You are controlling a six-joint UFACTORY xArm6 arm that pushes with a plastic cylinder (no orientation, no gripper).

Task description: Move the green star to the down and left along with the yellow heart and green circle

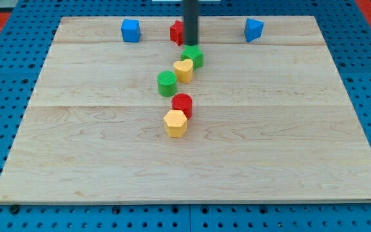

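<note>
Tip (190,44) of my bare rod, holding nothing, sits at top centre, touching the green star's (194,56) upper edge. Yellow heart (183,69) touches the star's lower left; the green circle (167,83) lies just beyond, lower left.
</note>
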